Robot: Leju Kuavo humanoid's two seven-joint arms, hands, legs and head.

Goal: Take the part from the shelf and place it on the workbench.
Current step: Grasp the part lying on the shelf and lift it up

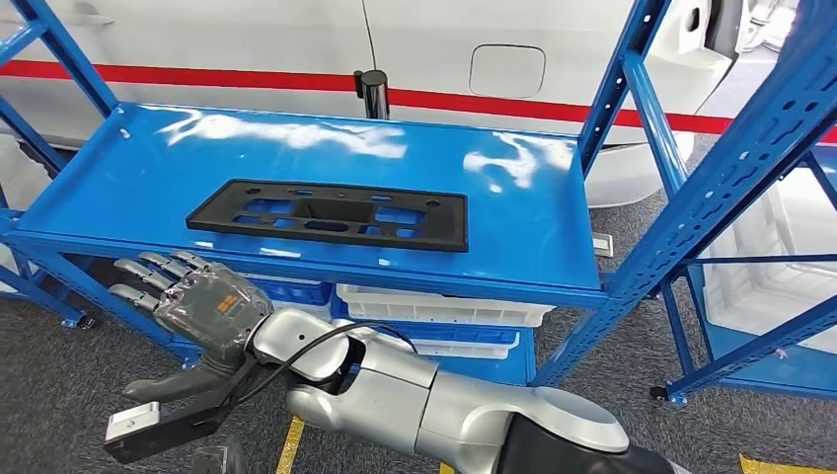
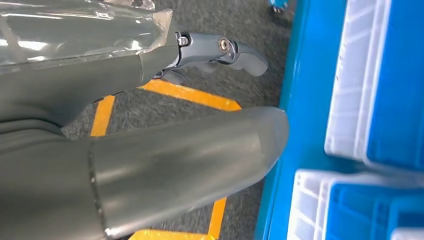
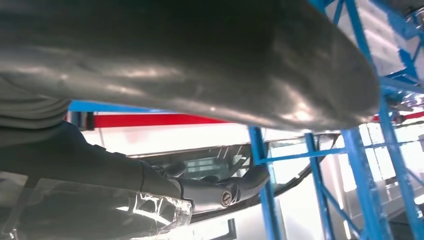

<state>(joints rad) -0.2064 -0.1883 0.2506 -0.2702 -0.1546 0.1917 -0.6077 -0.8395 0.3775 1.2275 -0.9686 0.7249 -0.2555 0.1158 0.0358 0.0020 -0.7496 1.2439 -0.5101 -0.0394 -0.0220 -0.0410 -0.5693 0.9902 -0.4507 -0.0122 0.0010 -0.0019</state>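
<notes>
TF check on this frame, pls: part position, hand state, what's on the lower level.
1. The flat black plastic part with cut-outs lies on the top deck of the blue metal shelf. True.
2. The left hand grips the part. False: it holds nothing, and the part lies untouched on the deck.
3. White plastic bins sit on the level below the deck. True.
4. The part leans upright against a shelf post. False: it lies flat, near the deck's front edge.
5. The right hand holds a bin. False: it holds nothing.
</notes>
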